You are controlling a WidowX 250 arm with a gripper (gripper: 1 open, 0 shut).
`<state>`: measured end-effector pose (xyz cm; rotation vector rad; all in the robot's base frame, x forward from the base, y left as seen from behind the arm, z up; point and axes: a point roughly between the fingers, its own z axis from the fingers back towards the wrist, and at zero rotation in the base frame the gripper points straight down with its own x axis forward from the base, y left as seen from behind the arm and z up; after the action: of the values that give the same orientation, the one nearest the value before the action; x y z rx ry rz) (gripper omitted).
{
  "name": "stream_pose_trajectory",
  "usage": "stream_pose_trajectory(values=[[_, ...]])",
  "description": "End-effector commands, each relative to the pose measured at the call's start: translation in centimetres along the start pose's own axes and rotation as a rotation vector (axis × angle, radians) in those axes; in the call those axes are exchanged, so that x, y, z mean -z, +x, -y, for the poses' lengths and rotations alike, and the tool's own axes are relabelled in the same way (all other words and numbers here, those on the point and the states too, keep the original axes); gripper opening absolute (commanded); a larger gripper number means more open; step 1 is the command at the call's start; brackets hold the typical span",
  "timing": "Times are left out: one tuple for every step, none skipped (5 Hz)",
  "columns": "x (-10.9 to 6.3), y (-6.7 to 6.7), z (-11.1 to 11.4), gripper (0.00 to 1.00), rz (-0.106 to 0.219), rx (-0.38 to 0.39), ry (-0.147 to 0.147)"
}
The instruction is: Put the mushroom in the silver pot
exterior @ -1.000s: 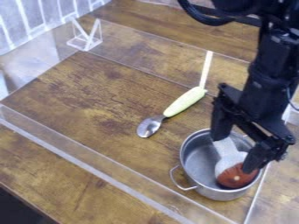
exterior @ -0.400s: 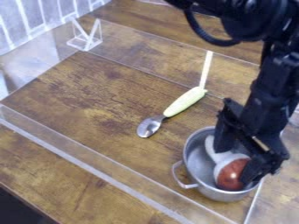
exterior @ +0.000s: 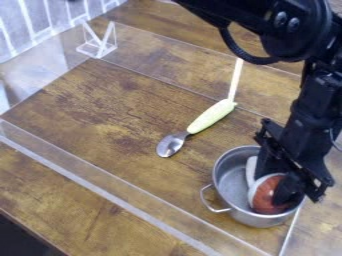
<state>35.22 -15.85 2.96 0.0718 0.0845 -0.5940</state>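
The silver pot (exterior: 227, 205) stands at the lower right of the wooden table. Inside it lies the mushroom (exterior: 275, 192): its reddish-brown cap shows on the right side of the pot and its white stem reaches up and left. My gripper (exterior: 283, 189) points straight down into the pot. One black finger stands on each side of the cap, and the gripper is shut on the mushroom. The fingertips are hidden low inside the pot.
A small metal spoon with a slim yellow-green handle lies behind and to the left of the pot, with a white stick beyond it. Low clear acrylic walls (exterior: 80, 170) ring the work area, and a clear stand (exterior: 96, 40) sits at the far left.
The gripper has sunk lower into the pot and shifted slightly right. Its fingers have drawn in against the mushroom's cap. The pot and the mushroom have also shifted slightly.
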Motion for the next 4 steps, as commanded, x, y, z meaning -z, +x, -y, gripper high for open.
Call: stream_pose_trajectory(values=[[-0.1,-0.4,-1.8,0.0,0.006,-0.017,0.001],[-0.5,-0.8,-2.4,0.0,0.008,-0.032,-0.006],[-0.8,-1.2,-3.0,0.0,0.008,-0.045,-0.009],[-0.4,-1.0,-3.8,0.0,0.008,-0.092,-0.016]])
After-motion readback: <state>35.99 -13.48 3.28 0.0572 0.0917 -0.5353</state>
